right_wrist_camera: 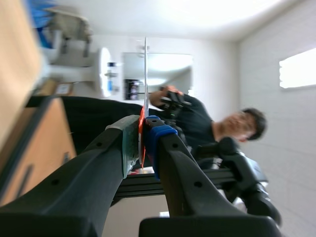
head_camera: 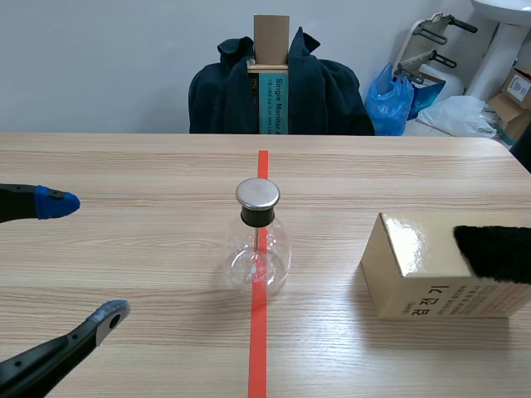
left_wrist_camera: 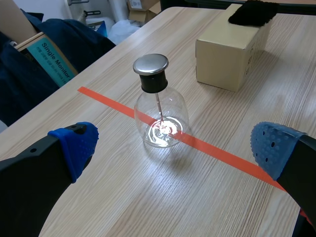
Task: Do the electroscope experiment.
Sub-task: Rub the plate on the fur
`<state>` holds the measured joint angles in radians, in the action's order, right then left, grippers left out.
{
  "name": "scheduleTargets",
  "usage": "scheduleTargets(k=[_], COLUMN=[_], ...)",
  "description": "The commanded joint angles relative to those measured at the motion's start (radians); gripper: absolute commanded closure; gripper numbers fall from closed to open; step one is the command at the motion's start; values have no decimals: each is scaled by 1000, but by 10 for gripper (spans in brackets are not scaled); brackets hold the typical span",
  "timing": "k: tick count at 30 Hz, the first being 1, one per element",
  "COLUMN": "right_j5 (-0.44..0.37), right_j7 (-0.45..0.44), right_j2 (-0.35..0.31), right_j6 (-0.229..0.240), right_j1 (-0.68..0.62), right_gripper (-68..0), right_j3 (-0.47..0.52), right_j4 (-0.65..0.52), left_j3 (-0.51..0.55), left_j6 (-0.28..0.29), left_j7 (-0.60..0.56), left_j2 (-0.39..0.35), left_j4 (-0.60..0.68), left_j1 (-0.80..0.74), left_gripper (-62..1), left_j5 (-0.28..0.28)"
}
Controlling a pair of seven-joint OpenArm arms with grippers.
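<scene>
Electroscope flask [head_camera: 259,249] upright at mid-table, squarely on the orange-red tape line, metal cap [head_camera: 258,194] on top, inner rod [left_wrist_camera: 159,104] hanging down inside the glass. Well apart from the cardboard box [head_camera: 415,274] at the right, with black fur cloth [head_camera: 495,253] lying on the box top. Left gripper [head_camera: 83,257] well above the table, spread wide and holding nothing, blue pads [left_wrist_camera: 76,143] to either side of the flask in the wrist view but well short of it. Right gripper [right_wrist_camera: 143,131] absent from the scene view, raised and pointed away from the table, clamped on a thin strip [right_wrist_camera: 145,74] seen edge-on, a red patch showing between the pads. Probably at the stage of bringing the strip to the cap, judging by strip in hand. Hazards from here: tipping the light, narrow-necked flask with a finger or the strip on the way down; pushing the cap hard enough to slide the glass off the tape; losing charge through a brush against table or box; strip twisting or slipping in so narrow a pinch; clipping the box on the descent from that raised pose.
</scene>
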<state>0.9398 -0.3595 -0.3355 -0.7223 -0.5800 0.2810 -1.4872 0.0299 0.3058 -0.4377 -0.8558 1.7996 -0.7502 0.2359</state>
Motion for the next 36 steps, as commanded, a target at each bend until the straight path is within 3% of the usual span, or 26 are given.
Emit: scheduleTargets(k=[1,15,28,36], right_j5=[-35,-281,-434,-468], right_j7=[5,-2,-35,-47], right_j2=[-32,-147,-193,-193], right_j6=[-61,-61,-61,32], right_j1=[1,143,354,450], right_gripper=[-6,-6,-6,-6], right_j3=[14,74,74,74], right_j4=[-45,-278,-335,-335], left_j3=[6,6,6,6], left_j6=[-6,-6,-6,-6], left_j7=[-14,-13,-10,-4], left_j2=[2,8,8,8], left_j4=[5,5,2,-2], left_j1=[5,5,5,5], left_gripper=[-623,-623,-623,-623], left_j5=[10,10,9,10])
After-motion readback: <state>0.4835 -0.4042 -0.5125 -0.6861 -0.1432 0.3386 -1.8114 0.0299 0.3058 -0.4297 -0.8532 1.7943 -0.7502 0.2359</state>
